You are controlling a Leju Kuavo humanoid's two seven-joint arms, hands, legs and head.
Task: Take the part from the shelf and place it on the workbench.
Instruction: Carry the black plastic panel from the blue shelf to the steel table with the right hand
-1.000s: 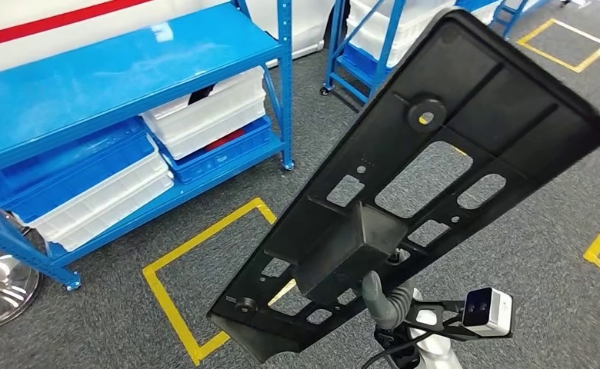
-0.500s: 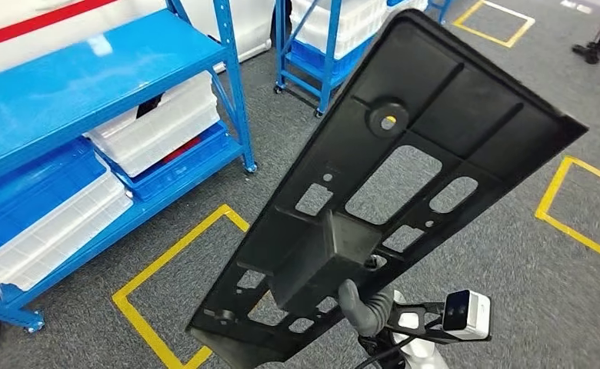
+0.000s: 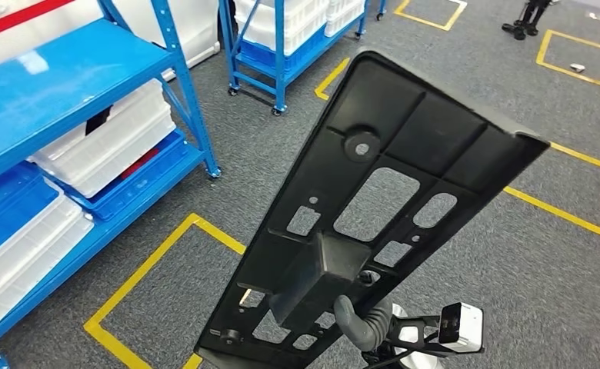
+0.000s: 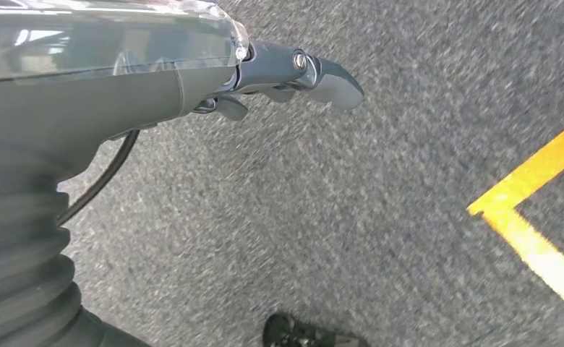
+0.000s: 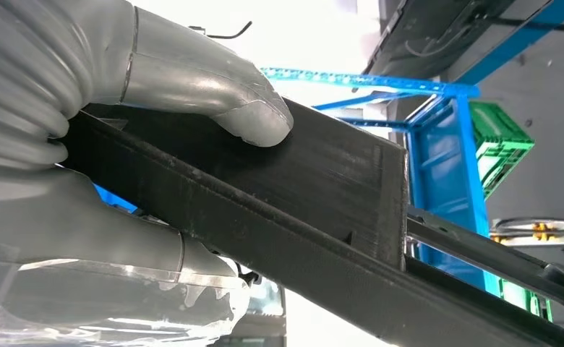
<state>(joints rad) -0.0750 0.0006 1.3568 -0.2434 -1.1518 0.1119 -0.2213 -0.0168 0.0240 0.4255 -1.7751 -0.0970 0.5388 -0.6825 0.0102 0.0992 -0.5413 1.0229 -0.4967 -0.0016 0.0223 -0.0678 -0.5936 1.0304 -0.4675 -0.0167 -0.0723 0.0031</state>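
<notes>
Head view: our right hand (image 3: 362, 323) at six o'clock clamps its fingers on the black part (image 3: 374, 207); left hand (image 4: 293, 76) fingers curled on nothing.

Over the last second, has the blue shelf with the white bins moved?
No. The shelf slides left in the head view, but so do the yellow floor lines: the camera turned. The black part stays in the right hand.
</notes>
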